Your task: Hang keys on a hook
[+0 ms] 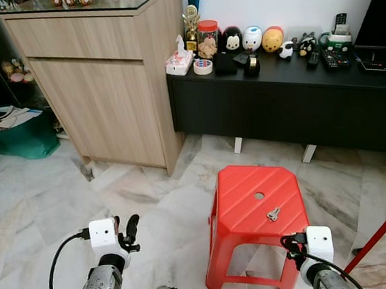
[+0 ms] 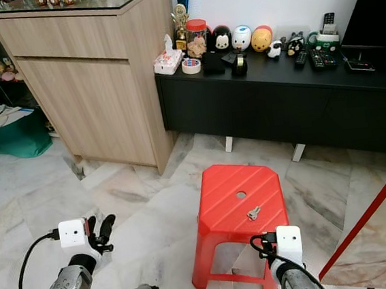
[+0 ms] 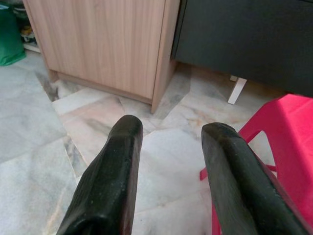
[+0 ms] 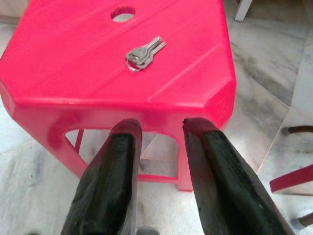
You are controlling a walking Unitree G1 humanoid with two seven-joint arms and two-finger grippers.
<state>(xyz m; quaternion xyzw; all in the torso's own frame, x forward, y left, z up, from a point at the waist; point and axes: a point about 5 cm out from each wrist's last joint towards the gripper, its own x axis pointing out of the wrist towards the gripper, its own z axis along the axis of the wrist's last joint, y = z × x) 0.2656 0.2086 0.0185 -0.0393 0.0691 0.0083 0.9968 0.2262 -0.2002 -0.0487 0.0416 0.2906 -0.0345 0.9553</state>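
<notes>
The small bunch of silver metal keys (image 4: pixel 143 53) lies flat on the seat of the red moulded-plastic stool (image 1: pixel 246 201), a little toward the stool's near right part and just short of the round hole (image 1: pixel 259 195) in the seat centre. Nothing touches the keys.

The right gripper (image 4: pixel 159 129) sits low, in front of the stool's near edge. The keys lie ahead of it, beyond the fingertips and up on the seat surface. Its two black fingers (image 4: pixel 117 161) stand parted with a clear gap between them and hold nothing.

The left gripper (image 3: pixel 171 134) is raised over the marble-pattern floor tiles (image 1: pixel 41 200), well apart from the keys, with the stool off to its right side. Its fingers (image 3: pixel 115 166) are likewise spread apart and empty. Ahead of this gripper stands the light wood-grain cabinet (image 1: pixel 106 91) with a glass top.

Beyond the stool, farther from both grippers, runs a low black console (image 1: pixel 278 102) against the white wall, butted against the cabinet's right side. Its top carries a tissue box (image 1: pixel 179 62), a roll of tape (image 1: pixel 202 66), a jar with a red lid (image 1: pixel 207 38), several rounded character figures (image 1: pixel 252 38) and remote controls (image 1: pixel 335 58). A green bag (image 1: pixel 15 131) rests on the floor to the far left of the left gripper.
</notes>
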